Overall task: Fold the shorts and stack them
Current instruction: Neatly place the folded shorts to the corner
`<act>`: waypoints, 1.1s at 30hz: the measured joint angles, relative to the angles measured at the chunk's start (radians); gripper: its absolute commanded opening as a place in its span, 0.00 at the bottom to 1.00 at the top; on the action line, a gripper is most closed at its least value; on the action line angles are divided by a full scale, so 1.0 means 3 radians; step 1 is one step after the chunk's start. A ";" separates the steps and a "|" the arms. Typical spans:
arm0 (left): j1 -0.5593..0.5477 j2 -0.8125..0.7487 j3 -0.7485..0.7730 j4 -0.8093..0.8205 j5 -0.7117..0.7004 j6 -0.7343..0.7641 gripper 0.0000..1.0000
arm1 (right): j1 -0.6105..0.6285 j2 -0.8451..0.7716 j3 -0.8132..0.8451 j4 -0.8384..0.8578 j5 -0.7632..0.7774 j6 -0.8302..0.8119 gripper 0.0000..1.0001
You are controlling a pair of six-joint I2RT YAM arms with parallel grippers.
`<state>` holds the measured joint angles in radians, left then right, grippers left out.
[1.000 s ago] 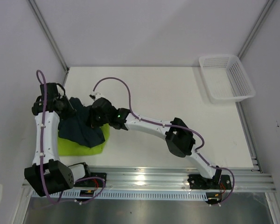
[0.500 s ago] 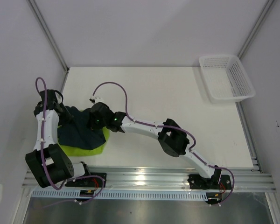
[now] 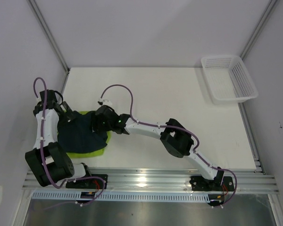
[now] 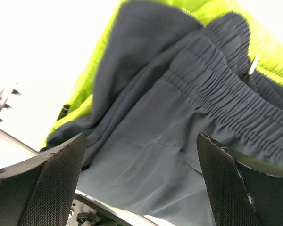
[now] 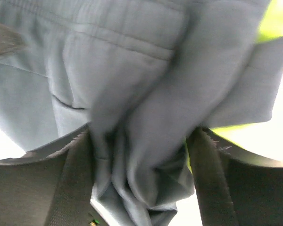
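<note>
The dark navy shorts lie spread over the lime green shorts at the left of the table; only a green rim shows around them. My left gripper hovers at their far left edge. In the left wrist view it is open wide above the navy fabric and its elastic waistband, with green behind. My right gripper is at the shorts' right edge. In the right wrist view its fingers stand apart with a loose bunch of navy cloth between them.
A white mesh basket stands at the far right corner of the table. The right arm stretches low across the table's near middle. A metal rail runs along the near edge, and walls close in both sides.
Both grippers were shut on the navy shorts and have opened. The navy shorts have dropped and spread flatter over the green pair.
</note>
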<state>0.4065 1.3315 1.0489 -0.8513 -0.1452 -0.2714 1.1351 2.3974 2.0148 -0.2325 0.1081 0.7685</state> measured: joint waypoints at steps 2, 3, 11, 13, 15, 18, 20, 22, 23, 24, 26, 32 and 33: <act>0.0000 -0.0069 0.0055 -0.0017 -0.0066 -0.0001 0.99 | -0.0039 -0.0076 -0.0135 0.0015 0.0000 0.0039 0.84; 0.0000 -0.0108 0.0081 -0.0013 -0.0094 0.0000 0.99 | -0.0061 -0.0141 -0.0251 0.0050 -0.0003 0.0067 0.85; 0.0003 -0.0549 0.0203 -0.0008 0.0058 0.0003 0.99 | -0.0336 -0.0661 -0.0975 0.0264 -0.0193 0.0144 0.88; 0.0005 -0.0698 0.0240 0.0000 0.0251 0.0000 0.99 | -0.0412 -0.0788 -0.1048 0.0327 -0.0290 0.0144 0.88; 0.0009 -0.0853 0.0258 0.0041 0.0501 -0.0024 0.99 | -0.0482 -0.0905 -0.1088 0.0392 -0.0383 0.0141 0.85; 0.0009 -0.1026 0.0249 0.0123 0.0923 -0.0099 0.98 | -0.0573 -0.1100 -0.1200 0.0626 -0.0609 0.0131 0.65; 0.0009 -0.1122 0.0121 0.0308 0.1273 -0.0201 0.97 | -0.0600 -0.1185 -0.1288 0.0902 -0.0843 0.0160 0.44; 0.0009 -0.1175 -0.0067 0.0472 0.1564 -0.0301 0.94 | -0.0609 -0.1195 -0.1324 0.1227 -0.1157 0.0237 0.31; 0.0009 -0.1183 -0.0168 0.0529 0.1698 -0.0352 0.93 | -0.0610 -0.1175 -0.1325 0.1380 -0.1333 0.0294 0.21; 0.0009 -0.1179 -0.0259 0.0584 0.1811 -0.0401 0.91 | -0.0609 -0.1147 -0.1324 0.1551 -0.1495 0.0340 0.17; 0.0009 -0.1176 -0.0420 0.0680 0.1980 -0.0501 0.85 | -0.0599 -0.1067 -0.1296 0.1816 -0.1784 0.0440 0.11; 0.0051 -0.1343 -0.0740 0.1006 0.2159 -0.0753 0.75 | -0.0565 -0.0626 -0.1066 0.2314 -0.2369 0.0762 0.00; 0.0103 -0.1371 -0.0827 0.1115 0.2218 -0.0815 0.74 | -0.0563 -0.0556 -0.1066 0.2397 -0.2434 0.0833 0.00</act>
<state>0.4374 0.9203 0.8009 -0.5167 0.5201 -0.5159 0.9661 2.2307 1.6951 0.4866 -0.6220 1.0183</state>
